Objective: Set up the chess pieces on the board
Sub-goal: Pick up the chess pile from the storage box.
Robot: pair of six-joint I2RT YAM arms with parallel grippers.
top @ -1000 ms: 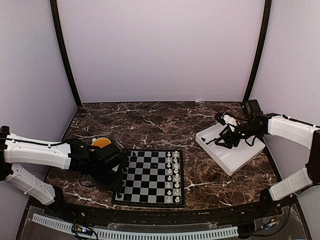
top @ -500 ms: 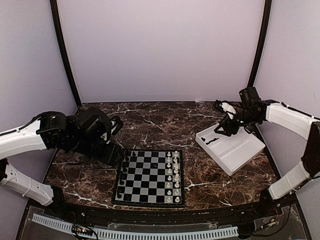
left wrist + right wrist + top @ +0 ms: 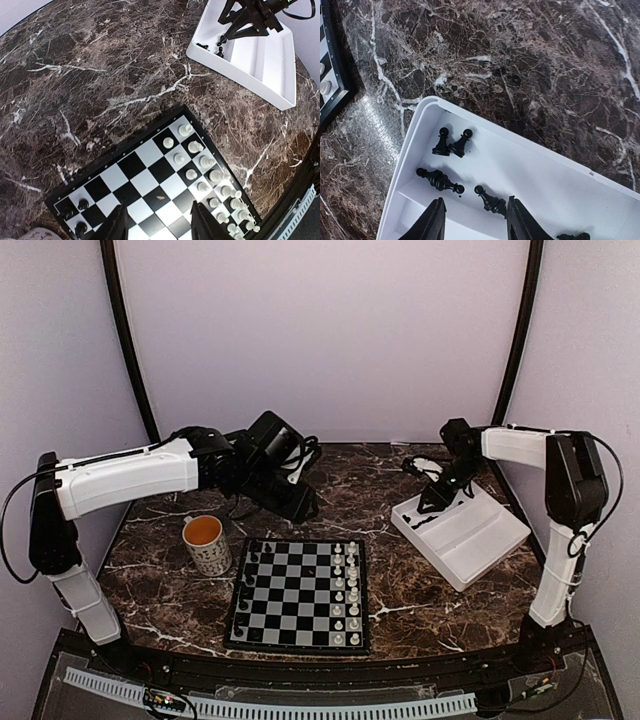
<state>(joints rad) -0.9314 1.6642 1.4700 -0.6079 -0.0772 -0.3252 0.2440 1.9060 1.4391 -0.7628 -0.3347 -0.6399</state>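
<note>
The board (image 3: 295,592) lies at the table's near middle, with black chess pieces (image 3: 245,580) along its left side and white ones (image 3: 350,590) filling its right side. My left gripper (image 3: 300,504) hangs high over the table behind the board. In the left wrist view it (image 3: 159,225) is open and empty above the board (image 3: 150,175). More black pieces (image 3: 441,142) lie in the white tray (image 3: 420,125). My right gripper (image 3: 475,222) is open just above them, with one fallen piece (image 3: 492,200) beside its right finger.
A patterned mug (image 3: 208,543) with orange inside stands left of the board. The white tray (image 3: 475,540) sits at an angle on the right, near the side wall. Dark marble tabletop (image 3: 340,485) stretches between board and back wall.
My left arm rose from the board's left edge, swung to the back centre and opened its jaws, uncovering the mug. My right gripper moved to the tray's far left corner and narrowed.
</note>
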